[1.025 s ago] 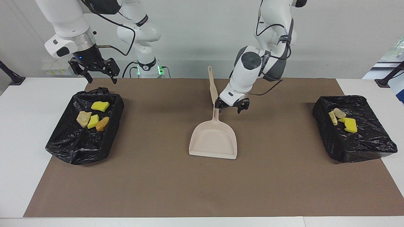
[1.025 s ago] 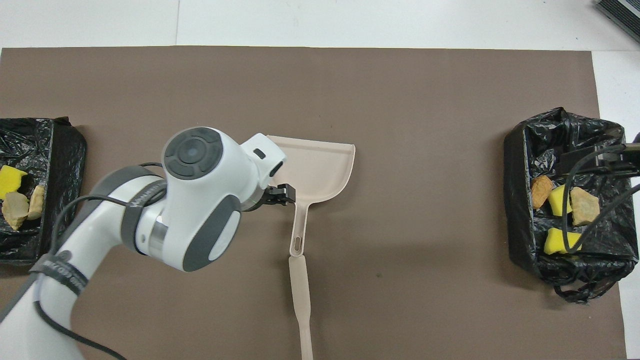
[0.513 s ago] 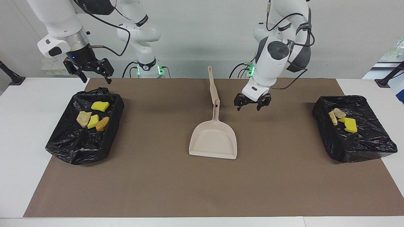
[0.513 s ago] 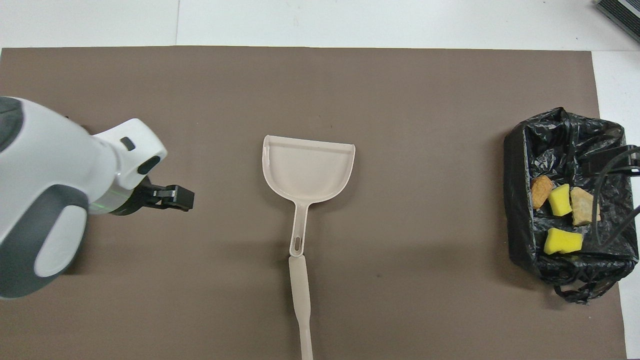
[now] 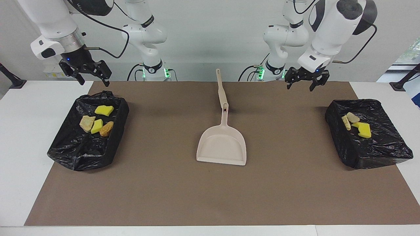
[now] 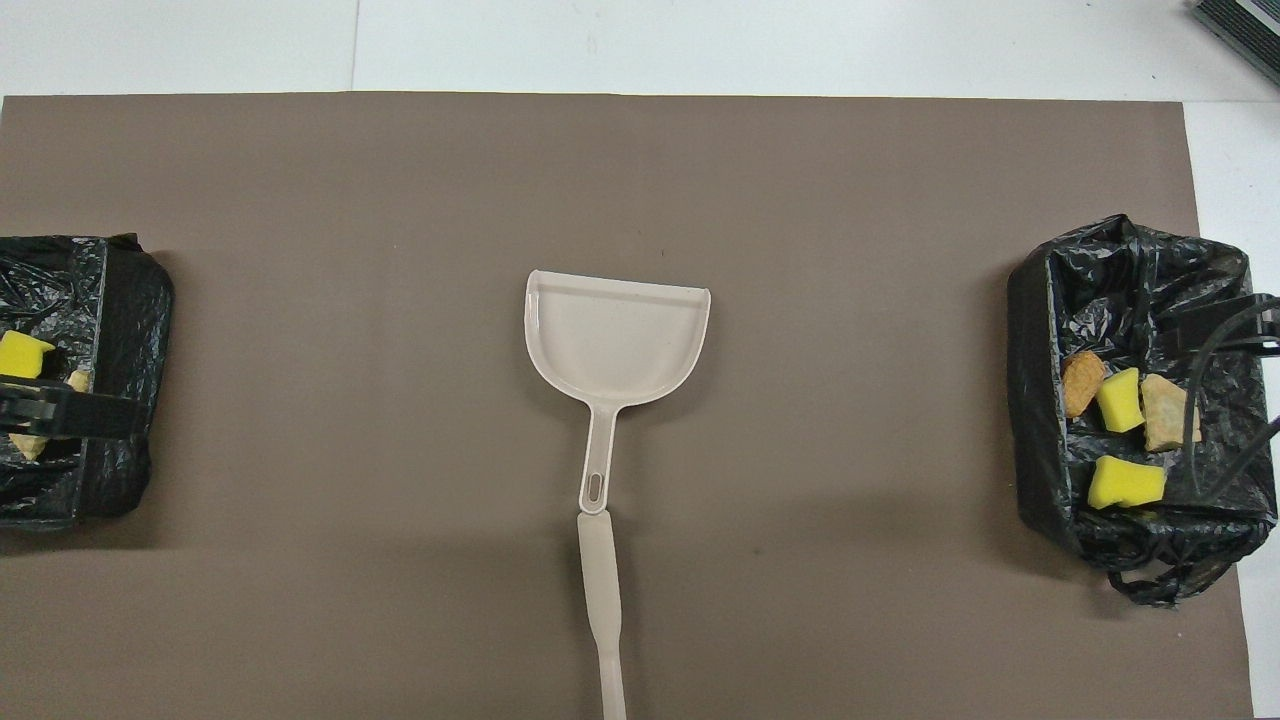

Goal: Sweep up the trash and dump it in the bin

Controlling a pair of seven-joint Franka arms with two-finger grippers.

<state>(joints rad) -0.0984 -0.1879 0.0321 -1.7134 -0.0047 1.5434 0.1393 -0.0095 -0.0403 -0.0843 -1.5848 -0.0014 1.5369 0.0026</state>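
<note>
Facing view: left gripper upper right, right gripper upper left, jaws wide, both empty. Trash in bin mid-left; more trash in mid-right bin. Overhead view: dustpan center, trash at both side edges.

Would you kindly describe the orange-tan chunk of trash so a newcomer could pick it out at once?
Start at the brown mat, then go to the black-lined bin at the right arm's end of the table. Four scraps lie in it; the orange-tan chunk is the one farthest from the robots, beside a yellow sponge piece, and the only crusty, orange one.
</note>
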